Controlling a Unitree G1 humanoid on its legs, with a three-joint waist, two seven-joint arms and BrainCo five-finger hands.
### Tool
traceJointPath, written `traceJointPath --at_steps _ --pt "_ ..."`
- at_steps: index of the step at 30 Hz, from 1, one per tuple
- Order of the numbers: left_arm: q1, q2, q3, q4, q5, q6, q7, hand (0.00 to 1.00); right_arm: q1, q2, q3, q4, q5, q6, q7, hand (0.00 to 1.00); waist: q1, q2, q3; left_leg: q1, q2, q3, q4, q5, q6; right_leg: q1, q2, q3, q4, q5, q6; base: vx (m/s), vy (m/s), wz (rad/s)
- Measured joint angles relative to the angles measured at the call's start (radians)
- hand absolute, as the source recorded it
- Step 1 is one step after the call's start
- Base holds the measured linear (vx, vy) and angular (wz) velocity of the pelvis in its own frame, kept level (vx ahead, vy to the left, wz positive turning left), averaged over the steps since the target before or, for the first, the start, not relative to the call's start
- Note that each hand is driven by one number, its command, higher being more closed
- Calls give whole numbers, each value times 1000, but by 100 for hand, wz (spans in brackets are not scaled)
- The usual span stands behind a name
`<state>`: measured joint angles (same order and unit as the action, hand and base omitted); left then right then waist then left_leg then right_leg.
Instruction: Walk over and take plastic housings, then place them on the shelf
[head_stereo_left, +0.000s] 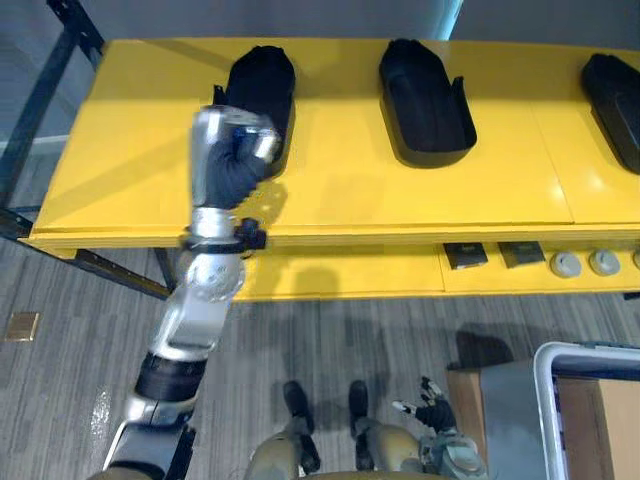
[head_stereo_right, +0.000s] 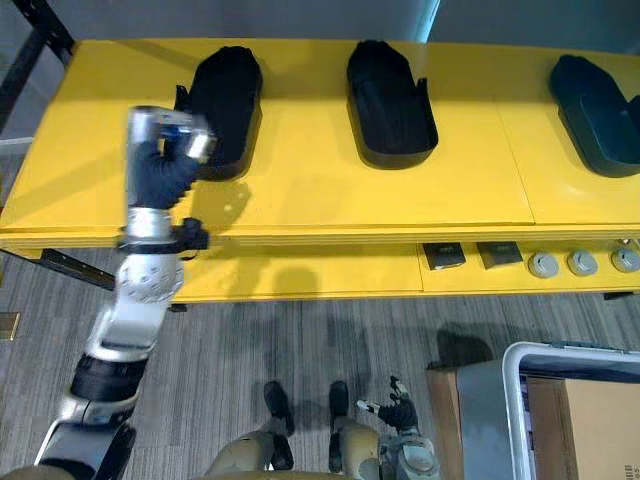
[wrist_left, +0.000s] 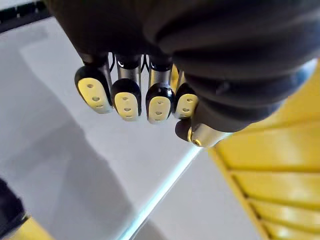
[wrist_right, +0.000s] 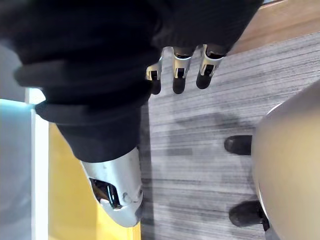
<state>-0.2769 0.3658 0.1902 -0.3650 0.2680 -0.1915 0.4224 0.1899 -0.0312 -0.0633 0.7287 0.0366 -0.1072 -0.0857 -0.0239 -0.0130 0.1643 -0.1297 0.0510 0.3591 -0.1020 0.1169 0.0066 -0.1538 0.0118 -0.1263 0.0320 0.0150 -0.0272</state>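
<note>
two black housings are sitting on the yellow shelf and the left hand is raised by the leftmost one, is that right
Not two but three sit on the yellow shelf: the leftmost housing, the middle housing and the right housing at the picture's edge, as the left eye view shows. The left hand is raised by the leftmost one, as you say.

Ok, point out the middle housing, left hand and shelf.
middle housing (head_stereo_left: 428, 105), left eye view, hollow inside.
left hand (head_stereo_left: 230, 165), left eye view, dark cover.
shelf (head_stereo_left: 350, 180), left eye view, bare top.
</note>
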Motion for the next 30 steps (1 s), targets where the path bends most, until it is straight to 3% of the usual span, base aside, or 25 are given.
traceJointPath --at_steps 3,6,8,9,13,17,22,30 --pt "117 0 180 1 -118 -27 67 100 -1 -2 -18 13 0 7 -1 0 16 5 -22 5 0 -10 0 0 -1 14 -1 -16 -3 -3 -1 13 6 19" --pt "268 -16 264 53 -218 -30 79 100 -3 -5 -27 11 -1 7 -3 0 19 4 -49 25 -3 -29 -1 -2 -1 53 -5 -39 -18 -4 0 45 20 23" --pt "333 -47 283 120 -228 -22 74 100 -3 -5 -42 9 -2 7 -4 0 36 5 -68 41 -5 -29 -1 -12 -8 68 -7 -39 -19 -9 2 17 11 5" --pt "381 -83 293 174 -228 -1 57 0 -3 -8 -46 7 -10 8 -5 0 41 5 -89 45 -6 -28 -1 -17 -3 73 -9 -40 -19 -12 5 48 44 7" --pt "512 -229 297 444 -228 78 6 0 -5 -4 -45 -8 -21 21 -6 0 41 3 -125 81 -13 -15 -1 -31 6 106 -17 -39 -16 -24 16 33 42 -1" --pt "537 -314 292 751 -229 130 -59 0 -6 15 -45 -8 -21 42 -7 0 40 -9 -135 113 -19 -7 -1 -41 11 132 -26 -37 5 -50 31 16 25 -2" --pt "530 -359 270 1006 -214 149 -142 0 -5 26 -47 -7 -21 45 -7 0 39 -17 -144 130 -27 3 -1 -52 15 132 -35 -32 17 -70 35 42 27 -5" --pt "507 -374 215 1136 -205 150 -172 0 -12 26 -89 47 -21 46 -24 0 39 -1 -149 149 -47 0 -1 -71 18 152 -54 -27 16 -74 52 69 30 1"
